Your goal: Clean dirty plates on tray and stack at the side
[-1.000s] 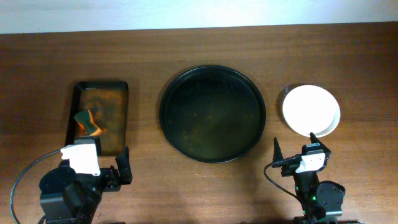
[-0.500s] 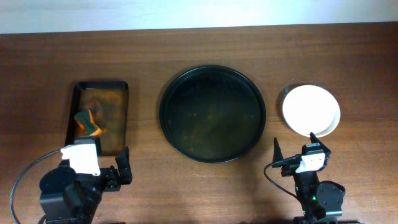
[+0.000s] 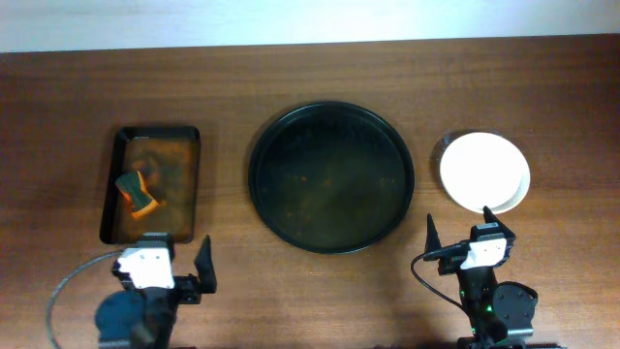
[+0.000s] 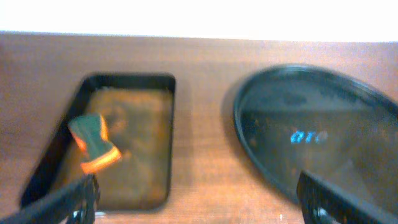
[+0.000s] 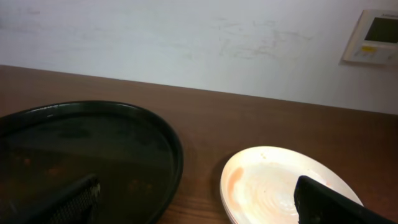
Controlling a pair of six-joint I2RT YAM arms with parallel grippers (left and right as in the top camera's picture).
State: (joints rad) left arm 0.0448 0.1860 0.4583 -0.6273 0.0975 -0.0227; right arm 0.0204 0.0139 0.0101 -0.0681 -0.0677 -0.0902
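The large round black tray (image 3: 329,233) sits mid-table with no plates on it, only faint smears; it also shows in the left wrist view (image 4: 261,155) and the right wrist view (image 5: 168,137). To its right a white plate (image 3: 484,173) tops a small stack on the table. In the right wrist view this plate (image 5: 273,186) has a faint orange smear, and the plates under it are mostly hidden. My left gripper (image 3: 167,260) (image 4: 199,205) is open and empty near the front edge. My right gripper (image 3: 463,233) (image 5: 199,208) is open and empty just in front of the stack.
A rectangular black tray (image 3: 190,184) (image 4: 171,124) with a brownish floor lies at the left. It holds a green and orange sponge (image 3: 139,192) (image 4: 93,140). A wall runs behind the table's far edge.
My left arm has pulled back toward the front edge and slightly right, uncovering the rectangular tray's near end. The right arm has not moved.
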